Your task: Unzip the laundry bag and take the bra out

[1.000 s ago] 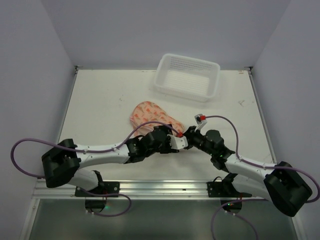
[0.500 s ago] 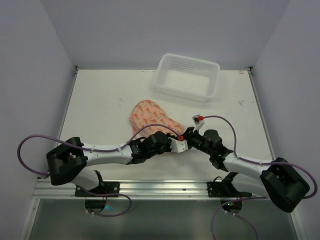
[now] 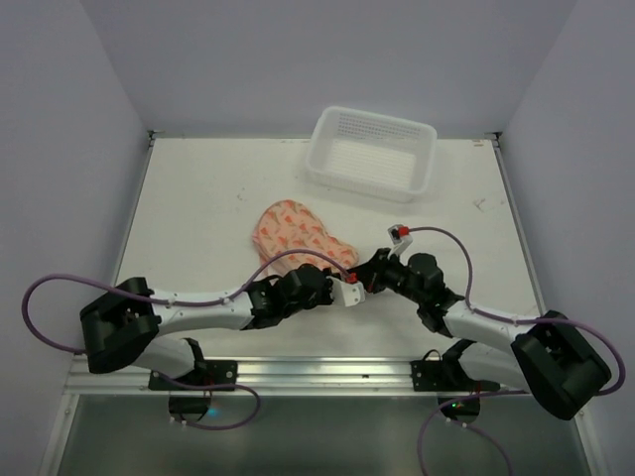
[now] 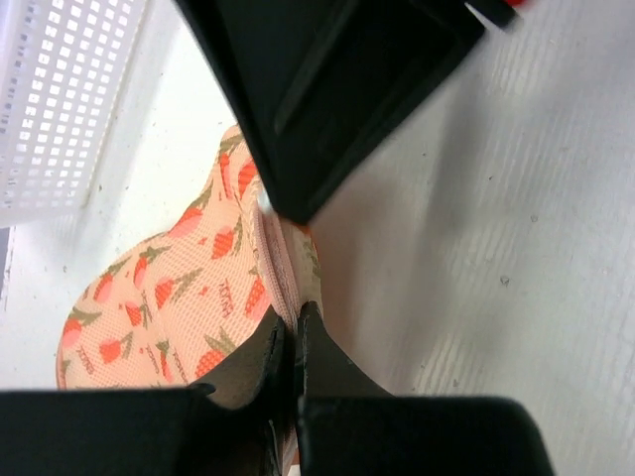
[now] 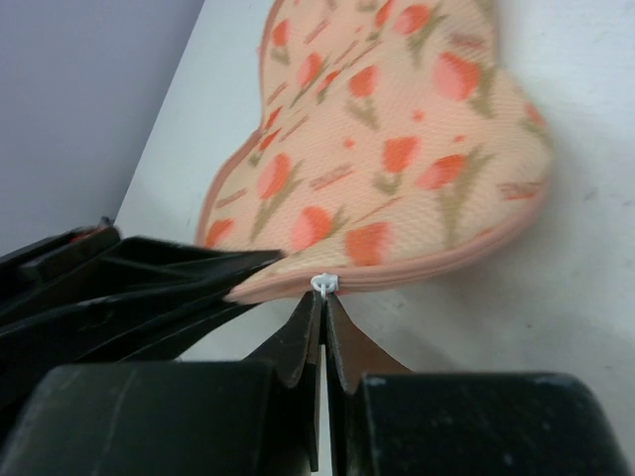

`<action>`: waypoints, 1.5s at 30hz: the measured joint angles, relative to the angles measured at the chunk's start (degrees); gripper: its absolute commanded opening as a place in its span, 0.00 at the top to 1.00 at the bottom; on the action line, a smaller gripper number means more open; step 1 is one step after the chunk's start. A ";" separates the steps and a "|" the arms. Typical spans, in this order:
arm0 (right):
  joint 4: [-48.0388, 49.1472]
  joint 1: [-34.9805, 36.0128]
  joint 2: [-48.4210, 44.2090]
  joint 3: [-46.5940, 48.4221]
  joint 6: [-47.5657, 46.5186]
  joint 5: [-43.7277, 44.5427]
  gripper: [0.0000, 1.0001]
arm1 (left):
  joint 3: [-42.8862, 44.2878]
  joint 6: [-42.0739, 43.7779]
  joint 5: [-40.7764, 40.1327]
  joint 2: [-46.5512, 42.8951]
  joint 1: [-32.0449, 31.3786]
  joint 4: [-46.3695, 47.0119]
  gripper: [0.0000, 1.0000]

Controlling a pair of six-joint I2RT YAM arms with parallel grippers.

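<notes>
You had the peach-pink two-lobed fabric laundry bag with red-orange wedge prints (image 3: 293, 230) with its zipper edge held up off the white table (image 3: 198, 198). It sat just left of centre in the overhead view, well short of the white plastic lattice basket (image 3: 359, 186) at the upper right. Both arms met at the bag's lower right end.

In the left wrist view, your left gripper (image 4: 288, 332) had its fingers pressed together at the bottom centre of the frame, clamped on the bag's pink zipper edging (image 4: 270, 260).

In the right wrist view, your right gripper (image 5: 323, 317) was drawn to a thin slit. The white zipper pull (image 5: 324, 285) sat right at its tips, and it looked pinched, though the contact was too fine to be sure.

As for progress, I judge you were only at the start. The edging to the right of the pull ran as one closed seam, with no mesh lining showing and no gap opened. The bra appeared in none of the views and was presumably inside the bag. What was left was the whole run of the zip, then reaching in and drawing the bra out.
</notes>
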 measured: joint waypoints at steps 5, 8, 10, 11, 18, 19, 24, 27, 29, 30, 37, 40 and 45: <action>0.00 -5.86 1.49 0.00 -0.52 -1.05 1.00 | -2.34 0.00 1.44 -5.73 0.37 -1.42 1.00; 0.13 -7.78 2.62 0.04 -0.92 -1.36 1.00 | -2.95 -0.02 2.43 -7.76 0.39 -1.99 1.00; 0.13 -8.48 3.63 0.31 -1.29 -1.55 1.00 | -3.26 -0.02 3.08 -8.46 0.37 -2.08 1.00; 0.13 -8.79 4.26 0.59 -1.49 -1.66 1.00 | -3.56 -0.02 3.34 -8.83 0.39 -2.10 1.00; 1.46 -12.81 10.27 3.10 -3.02 -6.10 1.00 | -5.09 0.02 6.05 -11.74 0.39 -2.29 1.00; 1.88 -13.33 11.06 3.39 -3.13 -7.06 1.00 | -5.33 0.04 6.45 -12.37 0.39 -2.27 1.00; 5.53 -14.45 15.04 4.33 -3.96 -11.54 1.00 | -6.43 0.09 7.98 -14.93 0.59 -2.25 1.00; 7.43 -14.51 16.79 4.46 -4.20 -13.25 1.00 | -7.28 0.13 8.79 -16.02 0.72 -2.21 1.00; 8.83 -14.62 18.03 4.50 -4.33 -14.64 1.00 | -8.13 0.17 9.29 -17.14 0.74 -2.14 1.00; 9.60 -14.75 18.71 4.57 -4.37 -15.37 1.00 | -8.48 0.17 9.38 -17.73 0.76 -2.16 1.00; 15.17 -15.91 24.24 6.49 -4.11 -22.21 1.00 | -9.44 0.22 11.21 -20.81 0.81 -2.21 1.00; 17.68 -16.22 26.49 7.32 -3.96 -24.92 1.00 | -9.51 0.22 11.87 -21.68 0.92 -2.21 1.00; 20.02 -16.59 28.20 7.74 -3.93 -26.82 1.00 | -9.81 0.13 11.85 -22.01 1.03 -2.01 1.00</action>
